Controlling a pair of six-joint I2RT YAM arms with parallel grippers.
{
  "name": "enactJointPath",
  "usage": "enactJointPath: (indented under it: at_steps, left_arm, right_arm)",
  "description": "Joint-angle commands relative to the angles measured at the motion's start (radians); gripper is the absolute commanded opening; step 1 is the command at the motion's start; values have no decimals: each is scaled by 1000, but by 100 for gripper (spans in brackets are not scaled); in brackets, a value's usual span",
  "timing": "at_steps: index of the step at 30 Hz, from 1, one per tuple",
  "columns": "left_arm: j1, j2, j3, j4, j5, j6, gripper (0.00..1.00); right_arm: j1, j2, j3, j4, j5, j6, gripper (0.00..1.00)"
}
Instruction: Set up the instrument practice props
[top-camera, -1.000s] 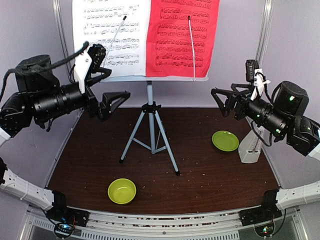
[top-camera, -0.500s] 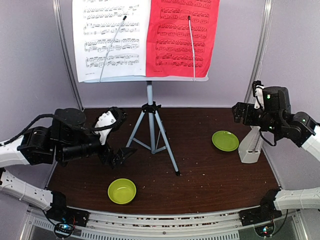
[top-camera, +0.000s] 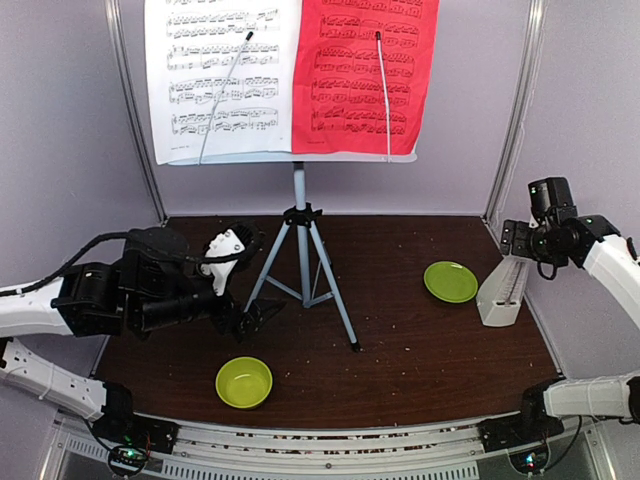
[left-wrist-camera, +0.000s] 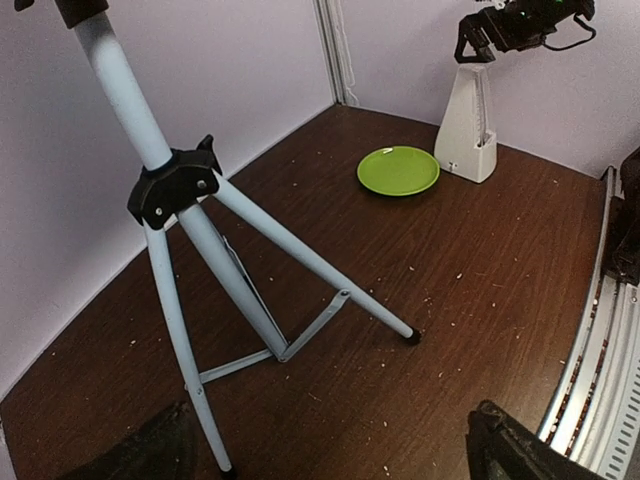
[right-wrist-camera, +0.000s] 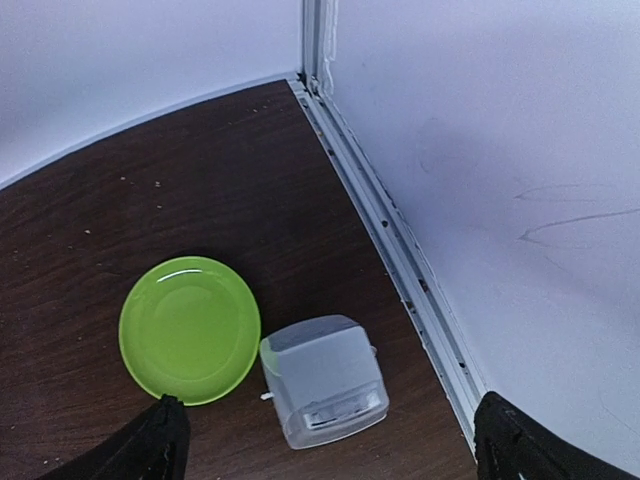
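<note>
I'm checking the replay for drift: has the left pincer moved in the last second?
Yes. The left pincer has dropped from beside the white page's bottom edge to low by the music stand's tripod legs, still well above the table.

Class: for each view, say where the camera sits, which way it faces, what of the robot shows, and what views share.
Top external: high behind the robot, facing the back wall; music stand, left arm, right arm.
Left wrist: low, looking across the stand's legs toward metronome; left gripper, tips only.
Right wrist: looking down on metronome and plate; right gripper, tips only.
Shared: plate, metronome.
</note>
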Motion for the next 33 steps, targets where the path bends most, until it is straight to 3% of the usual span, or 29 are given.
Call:
enactJointPath:
  at_steps: [1, 7, 14, 29, 33]
  left_arm:
    - [-4, -4, 28, 59, 15, -6, 96]
    - [-4, -7, 62, 35, 23, 17, 95]
    - [-3, 0, 83, 22, 18, 44, 95]
    - [-4, 22, 106, 11, 3, 70, 94]
    - [-4, 27, 94, 30, 3, 71, 94]
  right_arm:
    - [-65, 28, -60, 71, -10, -53, 100]
    - [-100, 102, -102, 155, 11, -115, 100]
    - [-134, 140, -153, 265, -108, -109, 94]
    - [-134, 103, -207, 312, -164, -108, 54]
    - [-134, 60, -202, 301, -161, -122, 48]
